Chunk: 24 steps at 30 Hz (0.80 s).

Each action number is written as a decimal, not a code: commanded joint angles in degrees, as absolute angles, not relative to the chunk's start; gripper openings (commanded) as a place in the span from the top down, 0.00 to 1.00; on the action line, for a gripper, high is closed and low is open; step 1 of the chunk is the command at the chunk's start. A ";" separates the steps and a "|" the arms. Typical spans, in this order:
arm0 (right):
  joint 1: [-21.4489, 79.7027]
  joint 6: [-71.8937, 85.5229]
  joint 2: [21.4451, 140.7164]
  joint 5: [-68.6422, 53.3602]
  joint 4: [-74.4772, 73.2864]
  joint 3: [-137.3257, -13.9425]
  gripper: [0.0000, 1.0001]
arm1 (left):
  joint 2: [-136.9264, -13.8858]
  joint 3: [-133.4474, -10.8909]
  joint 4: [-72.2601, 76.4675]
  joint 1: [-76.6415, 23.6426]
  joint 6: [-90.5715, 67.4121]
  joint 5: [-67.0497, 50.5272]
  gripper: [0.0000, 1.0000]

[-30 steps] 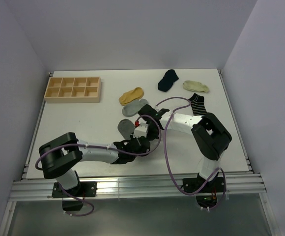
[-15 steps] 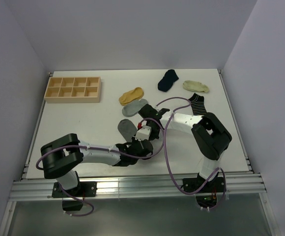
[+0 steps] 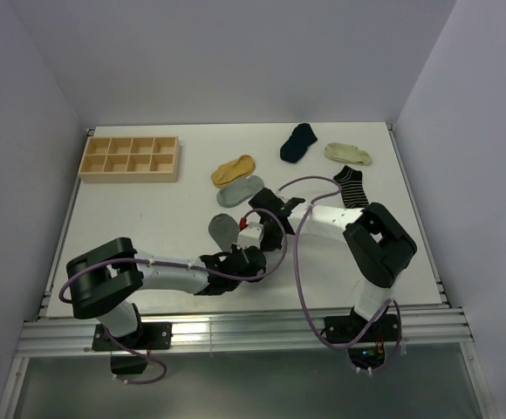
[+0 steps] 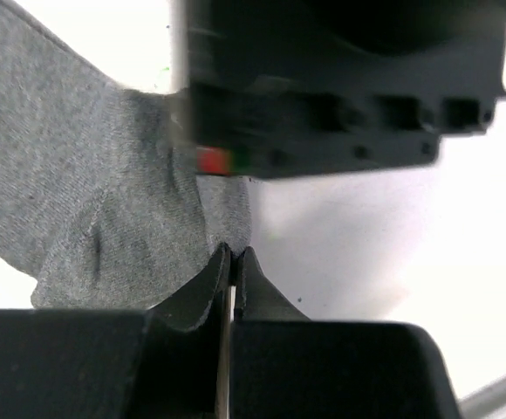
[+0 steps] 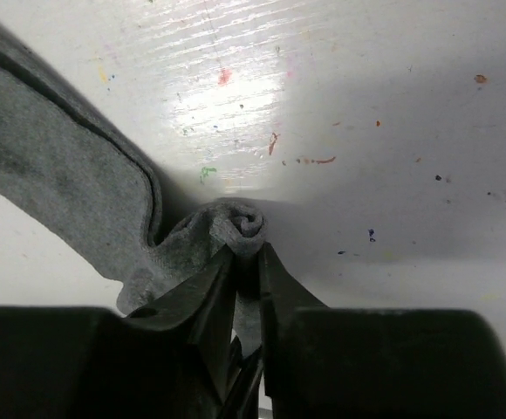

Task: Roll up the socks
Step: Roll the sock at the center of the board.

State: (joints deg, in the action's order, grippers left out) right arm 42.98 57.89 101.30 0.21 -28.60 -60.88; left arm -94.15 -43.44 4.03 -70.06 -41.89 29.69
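Observation:
The dark grey sock [image 3: 223,229] lies mid-table, and both grippers meet at its near end. My left gripper [image 3: 246,258] is shut, with its tips pinching the sock's edge [image 4: 233,253]. The rest of the sock [image 4: 78,175] spreads to the left in the left wrist view. My right gripper [image 3: 255,234] is starting to open around a curled, rolled-up end of the same sock [image 5: 251,223], with the flat part [image 5: 61,175] trailing left. The light grey sock [image 3: 239,190] and the mustard-yellow sock [image 3: 234,168] lie just beyond.
A navy sock [image 3: 298,141], a cream sock [image 3: 348,154] and a black-and-white striped sock [image 3: 352,185] lie at the back right. A wooden compartment tray [image 3: 130,158] stands at the back left. The right gripper's black body [image 4: 340,87] hangs right above my left fingers.
The left gripper has closed on the dark grey sock. The sock's near end has bunched up more.

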 commanded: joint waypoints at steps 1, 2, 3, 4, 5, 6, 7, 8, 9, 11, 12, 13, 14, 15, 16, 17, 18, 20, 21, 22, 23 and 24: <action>43.42 59.67 97.65 0.44 -23.22 -57.05 0.76 | -90.45 -39.82 6.67 -67.68 -47.10 21.55 1.00; 43.16 60.11 95.99 0.61 -22.42 -56.43 0.74 | -89.13 -37.90 7.29 -65.76 -48.07 20.05 1.00; 42.98 60.29 95.19 0.96 -21.28 -55.99 0.70 | -88.51 -36.92 8.69 -64.61 -49.99 17.08 1.00; 42.89 60.47 94.40 1.23 -20.83 -55.12 0.68 | -87.81 -36.04 9.22 -63.47 -50.88 15.92 1.00; 42.63 60.56 92.92 1.58 -20.31 -54.67 0.67 | -86.67 -34.38 9.84 -61.80 -51.76 14.78 1.00; 42.45 60.64 92.12 1.84 -19.95 -54.32 0.67 | -86.14 -33.50 11.15 -61.00 -53.59 13.81 1.00; 42.45 60.91 91.50 2.54 -19.08 -53.53 0.66 | -85.52 -32.62 11.95 -60.21 -54.40 11.62 1.00; 42.45 60.91 90.02 2.72 -18.46 -53.00 0.66 | -84.82 -31.22 12.65 -58.64 -55.36 10.47 1.00; 42.45 61.00 89.30 2.81 -16.98 -51.78 0.66 | -84.55 -30.42 14.14 -57.67 -57.20 9.41 1.00; 42.45 61.61 87.29 3.16 -15.39 -50.28 0.64 | -84.38 -28.49 15.64 -55.04 -59.57 5.81 1.00; 42.45 61.79 86.67 3.34 -13.81 -48.79 0.64 | -84.37 -27.87 16.69 -54.24 -60.20 4.50 1.00; 42.45 62.05 86.05 3.08 -12.84 -48.17 0.63 | -84.46 -27.17 18.44 -53.45 -60.99 2.57 1.00; 42.45 62.14 85.17 3.08 -12.05 -47.47 0.62 | -84.72 -26.11 19.41 -52.05 -62.04 1.68 1.00; 42.45 62.14 84.82 3.08 -10.56 -46.42 0.61 | -84.90 -25.84 19.95 -51.34 -62.57 0.97 1.00; 42.45 62.23 84.21 2.82 -9.85 -45.88 0.60 | -85.42 -25.40 20.82 -50.28 -63.10 -0.51 1.00; 42.45 62.31 84.11 2.73 -9.23 -45.44 0.58 | -85.52 -25.05 21.53 -49.75 -64.15 -1.22 1.00; 42.45 62.49 84.02 2.46 -8.01 -44.57 0.57 | -85.60 -24.87 22.06 -49.31 -64.60 -1.75 1.00; 42.36 63.19 84.11 1.59 -6.69 -43.69 0.55 | -85.87 -24.35 22.85 -48.26 -65.74 -3.07 1.00; 42.45 63.28 84.20 1.23 -5.11 -42.90 0.55 | -85.96 -24.35 22.94 -47.99 -66.09 -3.51 1.00; 42.45 63.80 84.55 0.97 -4.31 -42.54 0.54 | -86.31 -24.17 23.11 -47.81 -66.44 -3.95 1.00; 42.45 63.98 84.81 0.62 -3.70 -42.19 0.54 | -86.48 -24.08 23.55 -47.29 -66.97 -4.39 1.00; 42.45 64.42 84.99 0.27 -2.65 -41.75 0.54 | -86.66 -24.08 23.73 -47.02 -67.23 -5.26 1.00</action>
State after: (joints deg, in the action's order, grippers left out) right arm 42.72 62.61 85.60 0.47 -8.23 -42.83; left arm -85.49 -25.06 22.72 -47.94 -65.08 -2.11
